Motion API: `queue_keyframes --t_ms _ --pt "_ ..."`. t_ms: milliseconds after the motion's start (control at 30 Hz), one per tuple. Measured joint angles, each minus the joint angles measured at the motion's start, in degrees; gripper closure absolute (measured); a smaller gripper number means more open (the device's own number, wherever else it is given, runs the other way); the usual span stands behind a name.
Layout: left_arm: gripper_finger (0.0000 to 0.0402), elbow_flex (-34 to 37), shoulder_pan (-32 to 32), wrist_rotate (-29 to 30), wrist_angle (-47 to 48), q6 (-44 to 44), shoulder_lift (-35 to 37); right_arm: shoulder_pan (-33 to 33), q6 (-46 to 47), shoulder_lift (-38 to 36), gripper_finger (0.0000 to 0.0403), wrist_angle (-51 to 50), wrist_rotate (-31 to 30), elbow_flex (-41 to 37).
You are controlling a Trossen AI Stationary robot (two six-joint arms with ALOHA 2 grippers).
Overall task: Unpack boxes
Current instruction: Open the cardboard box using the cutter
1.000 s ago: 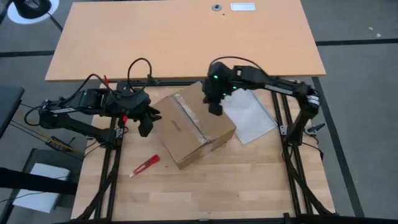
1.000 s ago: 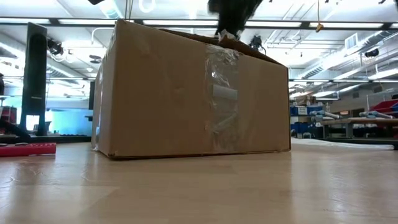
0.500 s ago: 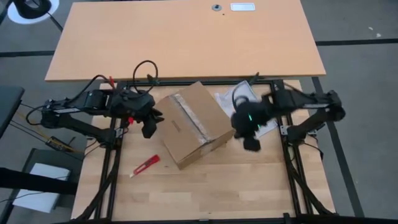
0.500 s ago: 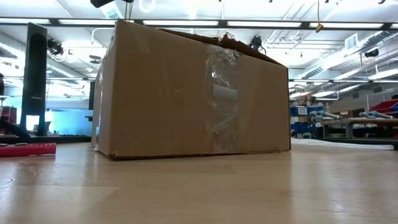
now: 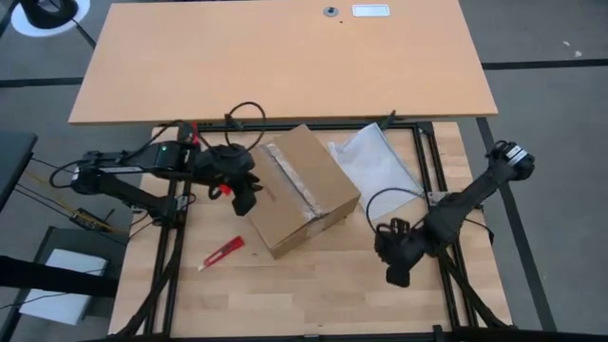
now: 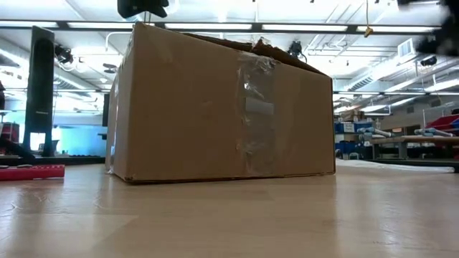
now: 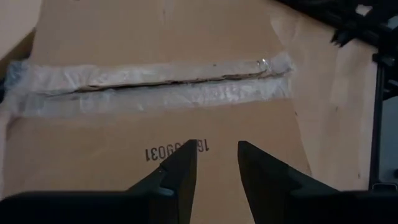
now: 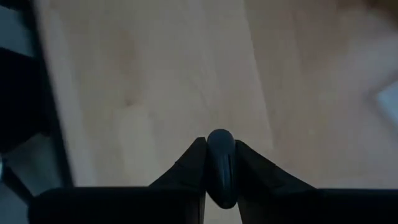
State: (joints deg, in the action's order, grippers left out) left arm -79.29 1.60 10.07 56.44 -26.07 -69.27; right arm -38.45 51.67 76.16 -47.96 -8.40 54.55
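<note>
1. The left gripper (image 5: 249, 198) hangs over the near left corner of the plain brown corrugated cardboard carton (image 5: 299, 190). Its two dark fingers (image 7: 180, 171) stand apart with a clear gap and nothing between them.
2. Just beyond those fingers lies the carton's top face, with a printed number partly hidden behind one fingertip. Farther on runs the clear tape strip (image 7: 149, 84) over the centre seam.
3. In the low view the carton (image 6: 222, 107) fills the middle of the picture. Only a dark piece of the left arm shows above its top left edge.
4. The right gripper (image 5: 397, 271) sits low over the bare wooden table (image 5: 313, 285), well apart from the carton, off its near right corner.
5. Its fingers (image 8: 194, 165) are pinched on a small dark rounded object (image 8: 221, 165). What this object is cannot be made out.
6. Beyond the right gripper, a clear plastic bag (image 5: 375, 166) lies flat, touching the carton's far right side.
7. Near the left gripper, on the table, lies a red box cutter (image 5: 221, 253).
8. The carton's flaps lie closed.
</note>
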Motion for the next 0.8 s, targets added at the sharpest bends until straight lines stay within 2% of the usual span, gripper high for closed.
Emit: queue_keyframes --t_ms 133,267,800 --pt "0.0273 0.00 0.00 -0.35 -0.12 -0.86 -1.35 -0.20 4.80 2.35 0.0345 8.19 0.05 -7.45" --pt "0.0273 0.00 0.00 -0.33 -0.64 -1.57 -1.50 0.36 8.44 4.18 0.0338 12.28 0.05 -11.60" --pt "0.0273 0.00 0.00 -0.46 -2.88 -1.33 -1.50 0.83 11.26 5.29 0.0283 12.10 -0.20 -13.99"
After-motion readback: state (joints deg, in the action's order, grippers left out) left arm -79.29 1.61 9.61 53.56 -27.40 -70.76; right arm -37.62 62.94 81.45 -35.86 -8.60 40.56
